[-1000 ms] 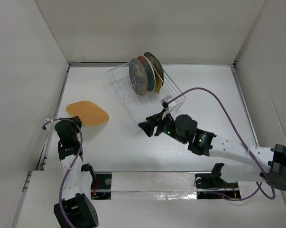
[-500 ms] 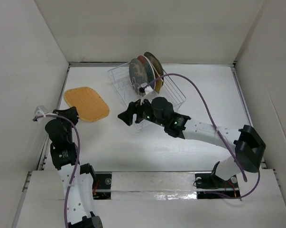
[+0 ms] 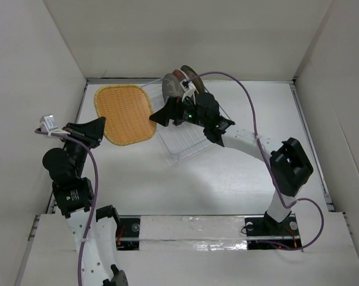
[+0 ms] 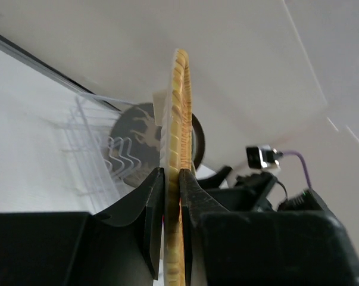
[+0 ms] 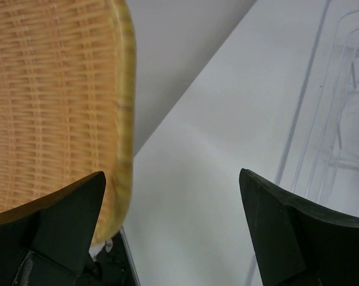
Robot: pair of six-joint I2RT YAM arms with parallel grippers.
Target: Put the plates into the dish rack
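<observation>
My left gripper [image 3: 100,131] is shut on the left edge of a squarish woven yellow-orange plate [image 3: 125,113] and holds it up, tilted, left of the dish rack [image 3: 194,138]. In the left wrist view the plate [image 4: 179,113] stands edge-on between my fingers [image 4: 152,208]. My right gripper [image 3: 158,114] is open at the plate's right edge; in its wrist view the plate [image 5: 54,95] is beside the left finger. Three round plates stand at the rack's far end: dark grey with cream motif [image 3: 171,85], red patterned [image 3: 178,75], brown [image 3: 192,74]. No second woven plate shows.
The clear wire rack [image 5: 340,113] lies at an angle at the table's middle back, with the right arm [image 3: 244,140] stretched across its middle. White walls close in the table on the left, back and right.
My left gripper has lifted the woven plate off the table and swung it up and right toward the rack. My right arm has moved up-left over the rack to the plate's edge.
</observation>
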